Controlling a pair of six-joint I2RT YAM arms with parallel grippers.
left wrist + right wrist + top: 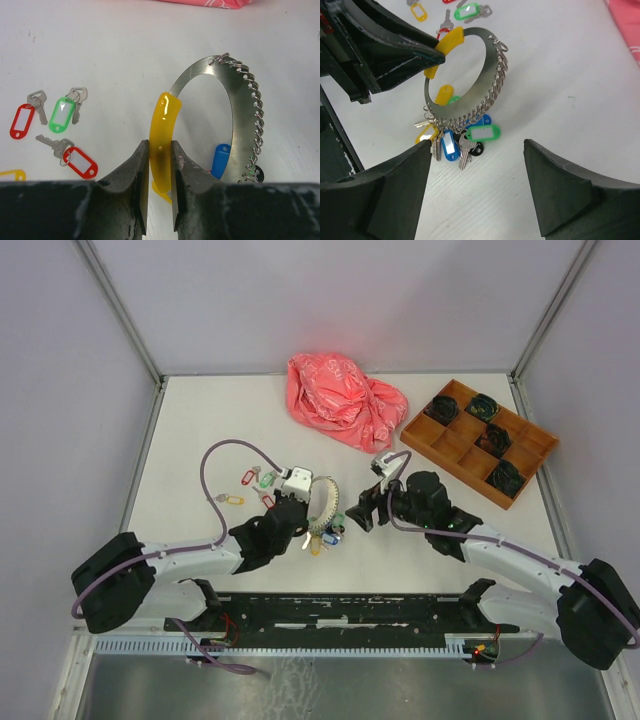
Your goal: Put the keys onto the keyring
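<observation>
Two arms meet at mid-table. The left arm stretches in low from the near-left corner, and the left gripper (pixel 160 145) is pinched tight on the yellow section (pixel 164 120) of the keyring (pixel 245 120), one finger on each face. Opposite, the right arm reaches in from the near-right with its wrist turned toward the ring. The right gripper (pixel 477 144) hangs just beside the ring's low end, fingers spread wide, nothing between them.

Now the count! One keyring, held up on edge at the centre of the table (pixel 200 420). From above it reads as a narrow oval, long axis running near to far, with the yellow section on its left side and small wire loops lining the steel arc on its right.

A bunch of keys (pixel 448 145) dangles from the near, low end and touches the table. Yellow, blue and green tags show, at least five, but the cluster hides the exact tally.

Four more lie flat just left of the ring, pointing every which way:
- a red-tagged key (pixel 21 121)
- a green-tagged key (pixel 61 114)
- a second red-tagged key (pixel 80 161)
- a yellow-tagged key (pixel 10 175)

At the far side sit one crumpled pink bag (pixel 340 400) and one wooden tray (pixel 428 432) holding four dark objects.
</observation>
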